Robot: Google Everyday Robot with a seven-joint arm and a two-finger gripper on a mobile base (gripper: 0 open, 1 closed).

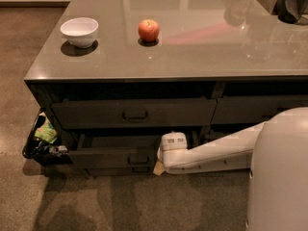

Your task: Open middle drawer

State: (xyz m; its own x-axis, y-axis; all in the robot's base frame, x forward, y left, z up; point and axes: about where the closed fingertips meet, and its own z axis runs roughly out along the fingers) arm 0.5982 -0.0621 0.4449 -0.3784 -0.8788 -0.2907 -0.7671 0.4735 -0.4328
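Note:
The middle drawer (108, 157) is a dark grey-brown front of medium height. It stands pulled out a little from the cabinet, with a dark gap showing above it. Its small loop handle (138, 160) sits at its centre. Above it is the taller drawer front (130, 113) with the same handle. A thin drawer front (115, 171) lies below it. My gripper (157, 166) is at the end of the white arm (211, 153). It is low, at the right end of the middle drawer's front, just right of the handle.
A white bowl (79, 31) and a red apple (148, 30) stand on the grey countertop (202, 47). A black bin (41, 143) with green packets stands on the floor at the cabinet's left end. My white body (281, 177) fills the lower right.

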